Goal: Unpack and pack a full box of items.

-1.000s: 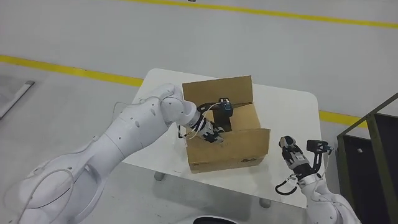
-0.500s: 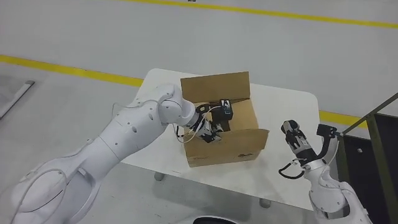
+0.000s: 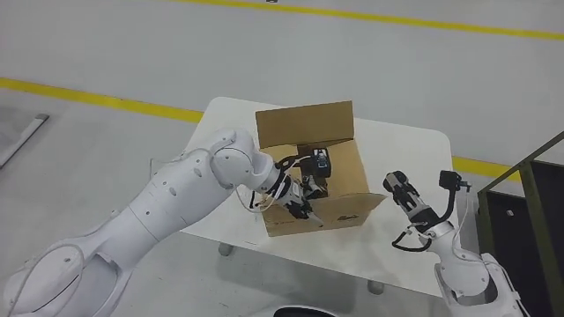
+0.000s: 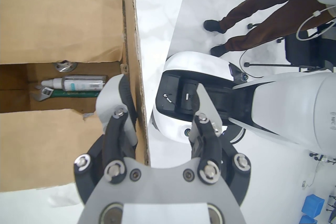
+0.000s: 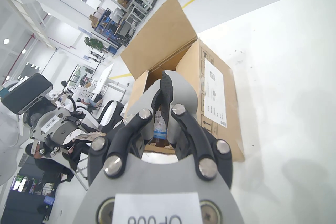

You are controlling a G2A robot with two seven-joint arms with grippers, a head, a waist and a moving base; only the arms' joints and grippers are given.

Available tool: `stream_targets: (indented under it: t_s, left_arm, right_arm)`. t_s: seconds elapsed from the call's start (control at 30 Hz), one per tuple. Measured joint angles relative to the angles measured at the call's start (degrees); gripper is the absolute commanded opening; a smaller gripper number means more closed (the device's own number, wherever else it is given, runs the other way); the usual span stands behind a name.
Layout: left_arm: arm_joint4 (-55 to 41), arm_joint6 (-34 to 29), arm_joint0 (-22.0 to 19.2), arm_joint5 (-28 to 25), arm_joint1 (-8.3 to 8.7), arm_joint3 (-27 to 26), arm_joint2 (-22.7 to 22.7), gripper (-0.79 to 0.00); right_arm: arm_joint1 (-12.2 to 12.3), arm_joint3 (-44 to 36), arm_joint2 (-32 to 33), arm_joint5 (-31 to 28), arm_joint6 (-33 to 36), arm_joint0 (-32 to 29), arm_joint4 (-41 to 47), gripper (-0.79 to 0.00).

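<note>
Box (image 3: 339,216) mid-unpacking, it seems | left gripper (image 4: 157,89) jaws apart astride box's side flap (image 4: 136,51) | right gripper (image 5: 170,80) shut and empty just outside box | spray bottle (image 4: 76,82), wrench (image 4: 52,93) inside box.
</note>
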Motion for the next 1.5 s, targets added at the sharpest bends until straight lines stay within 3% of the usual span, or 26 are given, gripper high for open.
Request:
stream_targets:
  t_s: [0.33, 0.53, 0.73, 1.0, 1.27, 1.5]
  left_arm:
    - [-7.7, 1.4, -1.4, -1.4, 2.75, -5.0, 4.9, 0.000]
    - [-10.2, 2.9, -3.9, -2.9, 4.15, -4.5, 8.0, 0.000]
    - [-11.6, 3.7, -4.5, -3.6, 4.89, -1.1, 7.0, 0.000]
    - [-10.0, 6.4, -3.0, -0.4, 5.15, 1.2, 4.3, 0.000]
    - [-8.0, 10.0, -0.9, 4.1, 5.08, 2.0, 1.9, 0.000]
    - [-8.0, 10.1, -0.8, 4.4, 5.07, 2.0, 1.7, 0.000]
  right_arm:
    - [0.7, 0.3, 0.5, -5.6, 6.8, -1.5, -0.4, -0.785]
    - [1.3, 0.5, 1.1, -11.5, 9.6, -3.0, -2.2, -0.785]
    - [1.8, 0.8, 1.1, -17.3, 10.7, -4.8, -5.5, -0.785]
    - [2.5, 1.4, 0.5, -24.3, 10.8, -6.8, -12.5, -0.785]
    - [2.5, 3.0, -2.0, -23.0, 4.7, -6.3, -23.2, -0.785]
    - [1.7, 3.0, 1.5, -13.9, -10.8, -6.0, -18.1, -0.785]
